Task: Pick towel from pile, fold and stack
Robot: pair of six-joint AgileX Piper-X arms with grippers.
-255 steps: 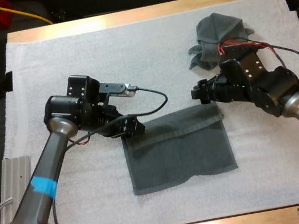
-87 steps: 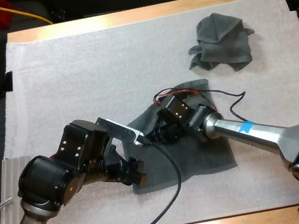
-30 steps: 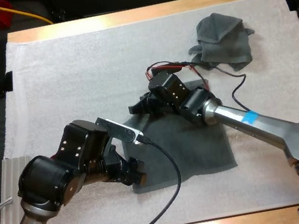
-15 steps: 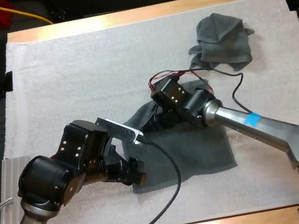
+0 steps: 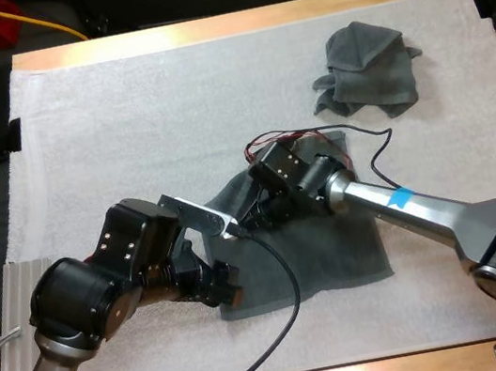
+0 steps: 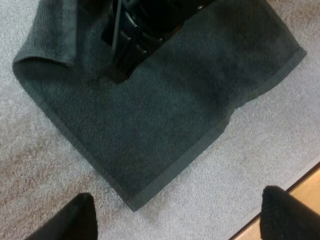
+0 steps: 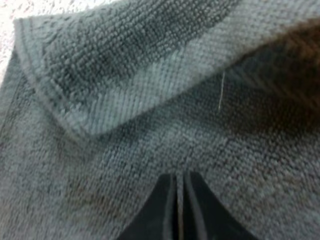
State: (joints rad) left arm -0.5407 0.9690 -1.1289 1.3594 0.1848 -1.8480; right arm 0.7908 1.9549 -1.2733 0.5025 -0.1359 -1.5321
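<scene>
While the towel is being unfolded: the spread towel [image 5: 325, 249] lies flat on the white mat [image 5: 123, 121] at lower centre of the high view, with its upper-left flap [image 5: 233, 194] turned over onto the cloth.
Pile: a crumpled towel [image 5: 364, 66] sits at upper right, well apart from both my arms.
Right gripper [image 5: 255, 215]: my fingers [image 7: 167, 210] are pressed together with nothing between them, low over the spread towel just beside the flap. I cannot tell whether the tips touch it.
Left gripper [image 5: 216, 288]: these fingers stand apart and clear of the cloth, high above the towel's lower-left corner.
Risk, right side: I judge that closed tips can only push. A drag could bunch the cloth or let the flap flop back, leaving a skewed fold.
Risk, left side: if I close where I am, I may miss the corner or nip the mat, and the edges won't line up.
</scene>
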